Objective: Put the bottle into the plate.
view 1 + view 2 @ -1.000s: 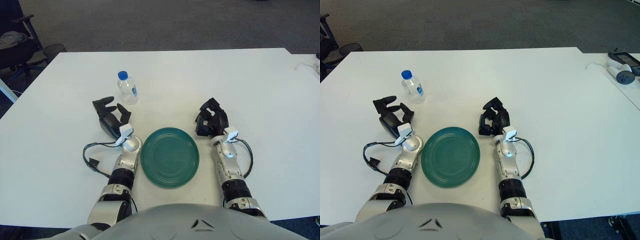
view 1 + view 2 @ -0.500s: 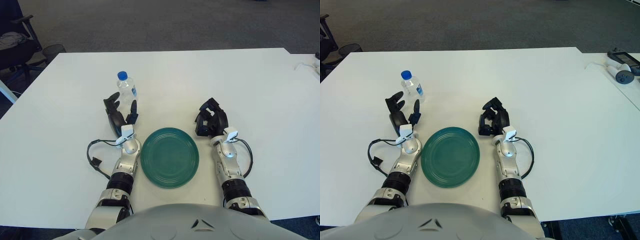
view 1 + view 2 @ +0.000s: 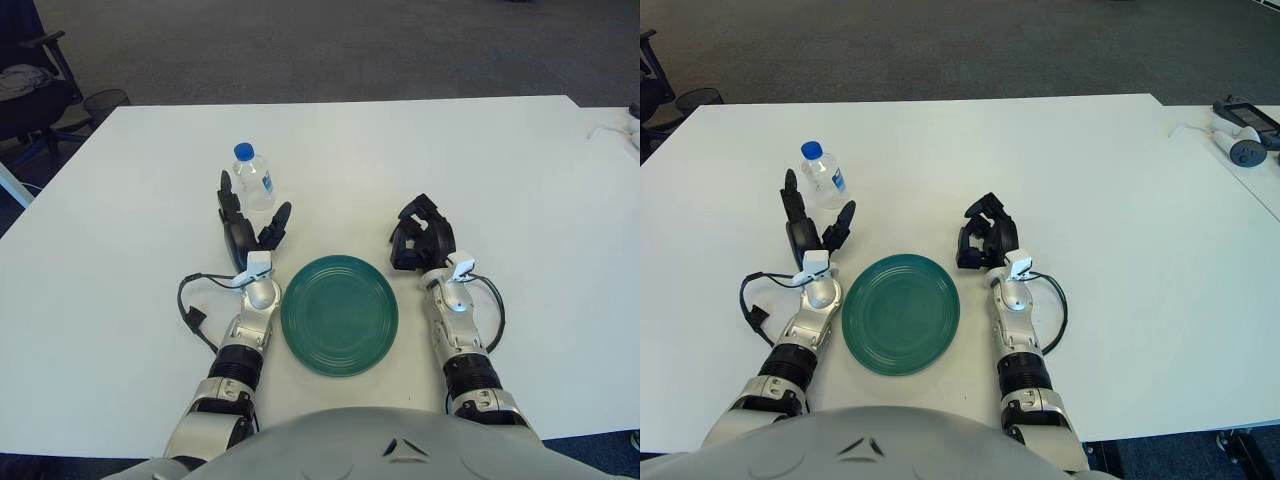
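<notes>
**Black fingers fan out as the left hand nears the bottle**

Black and spread wide, the fingers of the left hand now stand apart and raised, holding nothing, just short of the bottle. A second ago this hand lay lower and further to the robot's left, its fingers loosely gathered; it has since swung forward and inward, and its palm has turned to face the bottle. One finger shows beside the bottle's left flank and another reaches out below its right, so the hand brackets the bottle without visibly touching it.

Directly ahead of the palm, the clear plastic bottle with its blue cap stands upright on the white table, unmoved. Behind and to the right of the hand, close to its wrist, lies the green plate, with nothing on it.

Further right again, past the plate, the right hand shows beside the plate's far right edge, its fingers curled in on nothing, unchanged over the last second.

Judging by the pose, the reach is nearly finished and the grasp has not begun. The fingers must advance a little more and close round the bottle's body before any carry back to the plate; a clumsy closing could tip the light, upright bottle.
</notes>
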